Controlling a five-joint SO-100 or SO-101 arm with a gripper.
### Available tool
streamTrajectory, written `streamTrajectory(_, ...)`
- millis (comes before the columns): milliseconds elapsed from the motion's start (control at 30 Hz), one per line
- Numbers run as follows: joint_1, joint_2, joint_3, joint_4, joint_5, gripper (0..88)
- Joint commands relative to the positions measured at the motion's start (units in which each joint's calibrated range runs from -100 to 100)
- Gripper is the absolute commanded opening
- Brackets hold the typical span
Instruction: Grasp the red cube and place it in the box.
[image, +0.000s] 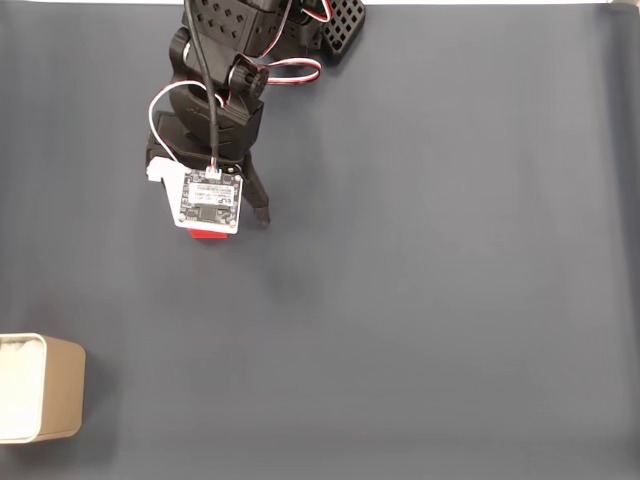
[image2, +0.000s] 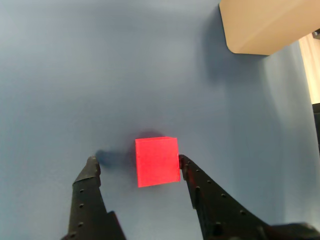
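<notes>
Black gripper (image2: 136, 164) low in wrist view, jaws spread wide, nothing clamped. Right fingertip (image2: 186, 165) at or just beside right face of red cube (image2: 157, 161); contact not certain. Left fingertip well clear of cube, bare gap between. Cube flat on blue-grey worktop (image2: 75, 75), between the jaws, nearer the right one. Small dark shadow on worktop just left of cube. Beige box (image2: 265, 25) at top right corner of wrist view, well apart from cube, partly cut by frame edge; outer wall and rounded corner visible.

Fixed view from above: arm (image: 215, 90) entering from top edge, black links, red and white wires looped beside it. White camera board (image: 210, 202) on wrist, covering most of cube; thin red strip of cube (image: 208, 235) showing below board. One black finger (image: 258, 205) jutting right of board. Box (image: 40, 388) at lower left edge, upright, open top, pale interior, far from gripper. Worktop (image: 420, 300) dark grey mat.
</notes>
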Motion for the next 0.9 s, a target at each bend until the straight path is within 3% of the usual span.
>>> streamTrajectory(0, -0.27, -0.25, 0.21, -1.54, -0.24, 36.5)
streamTrajectory(867, -1.47, -0.6, 0.3, -2.27, -0.93, 36.5)
